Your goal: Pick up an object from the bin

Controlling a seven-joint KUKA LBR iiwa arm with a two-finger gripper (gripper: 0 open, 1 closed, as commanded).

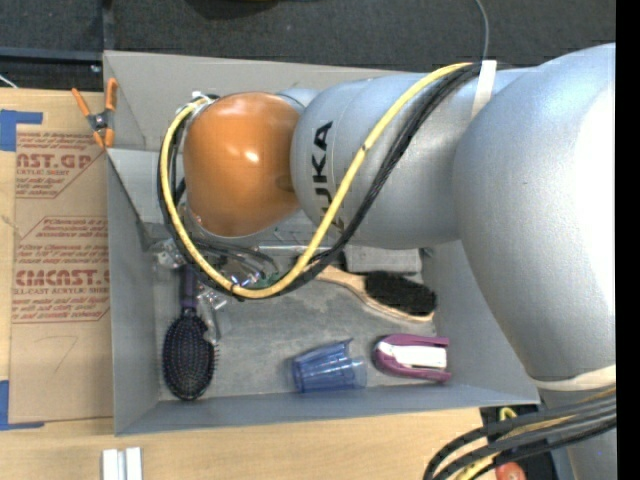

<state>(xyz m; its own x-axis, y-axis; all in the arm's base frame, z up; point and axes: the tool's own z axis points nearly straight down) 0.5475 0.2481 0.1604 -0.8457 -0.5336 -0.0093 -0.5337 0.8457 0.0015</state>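
Observation:
My gripper [222,270] sits low at the bin's left side, mostly hidden under the arm's orange cover. Right below it lies a dark blue oval hairbrush [187,353], its handle pointing up towards the gripper along the left wall. Whether the gripper touches the handle cannot be told. A wooden brush with black bristles [398,294] lies to the gripper's right, partly under the arm.
A translucent blue plastic cup [325,367] lies on its side near the front wall. A purple and white object [412,357] lies beside it to the right. The big grey arm covers the bin's back and right half.

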